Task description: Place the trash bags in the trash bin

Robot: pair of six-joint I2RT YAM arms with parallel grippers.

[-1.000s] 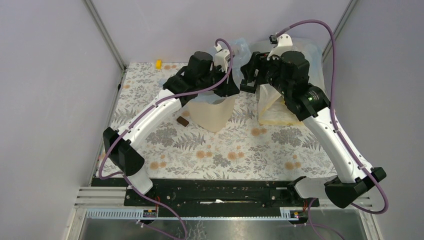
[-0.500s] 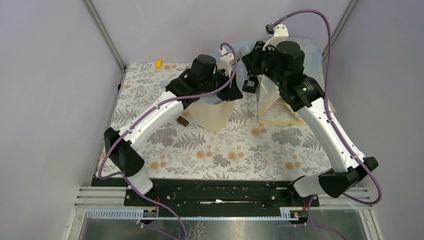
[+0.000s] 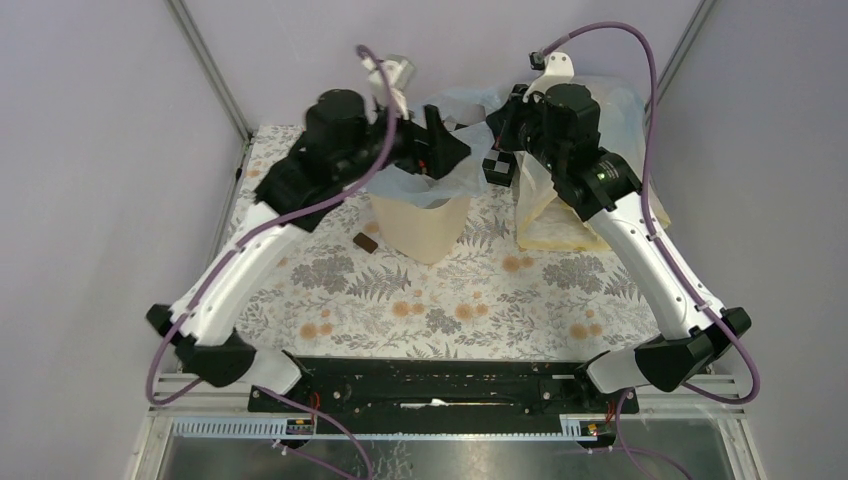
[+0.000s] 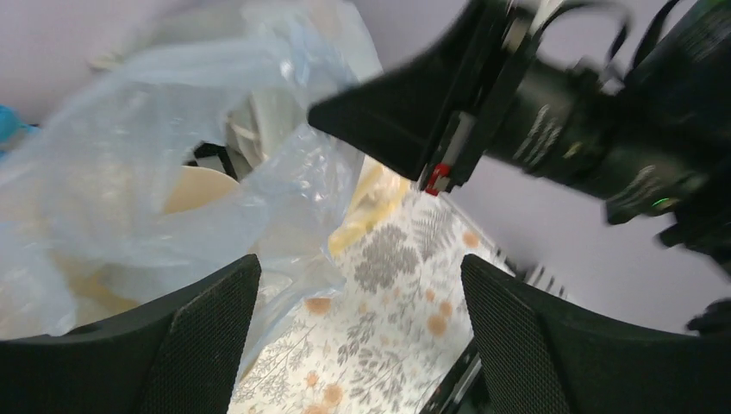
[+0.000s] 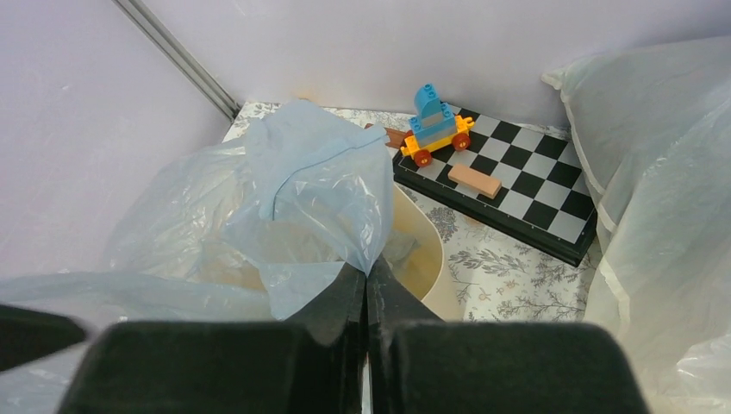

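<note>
The pale-blue trash bag is draped over the mouth of the cream trash bin, which stands upright on the floral table. My right gripper is shut on a bunched corner of the bag above the bin's rim; from above it sits at the bin's far right. My left gripper is open with part of the bag and the tablecloth showing between its fingers. The rest of the bag hangs just to its left. In the top view the left gripper hovers over the bag and bin.
A large yellowish-clear sack stands right of the bin, close beside my right arm. A chessboard carrying a toy block car and a tan block lies behind the bin. A small brown block lies left of the bin.
My left gripper opened, let go of the bag and its arm swung up and left. My right gripper closed on the bag's edge.
</note>
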